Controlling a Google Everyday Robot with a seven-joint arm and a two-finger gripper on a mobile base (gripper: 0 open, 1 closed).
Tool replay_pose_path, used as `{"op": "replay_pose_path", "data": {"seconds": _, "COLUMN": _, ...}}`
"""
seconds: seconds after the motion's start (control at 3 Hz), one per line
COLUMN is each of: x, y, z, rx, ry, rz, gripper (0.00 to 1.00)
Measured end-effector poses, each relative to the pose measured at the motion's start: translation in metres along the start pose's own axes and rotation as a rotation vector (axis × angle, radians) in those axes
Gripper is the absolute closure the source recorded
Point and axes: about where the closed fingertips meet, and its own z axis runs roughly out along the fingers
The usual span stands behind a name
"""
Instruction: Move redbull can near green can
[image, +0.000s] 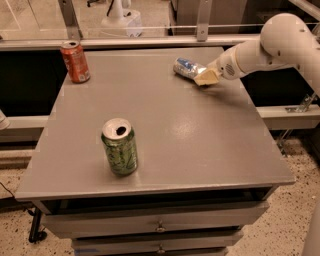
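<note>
The redbull can (186, 67), silver and blue, lies on its side at the far right of the grey table (200, 145). My gripper (206, 77) reaches in from the right and sits against the near right end of the redbull can, covering that end. The green can (119, 147) with a scribbled pattern stands upright near the table's front left, far from the gripper and the redbull can.
An orange-red can (75, 61) stands upright at the table's far left corner. My white arm (272, 42) comes in over the right edge. Drawers (160, 227) are under the tabletop. A rail and posts run behind the table.
</note>
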Motion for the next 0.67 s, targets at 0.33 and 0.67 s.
{"op": "replay_pose_path", "data": {"seconds": 0.33, "x": -0.005, "y": 0.011, "z": -0.011, "rx": -0.042, "ry": -0.008, "rz": -0.047, "gripper": 0.87}}
{"op": "replay_pose_path", "data": {"seconds": 0.67, "x": -0.007, "y": 0.041, "z": -0.039, "rx": -0.139, "ry": -0.029, "rz": -0.122, "gripper": 1.00}}
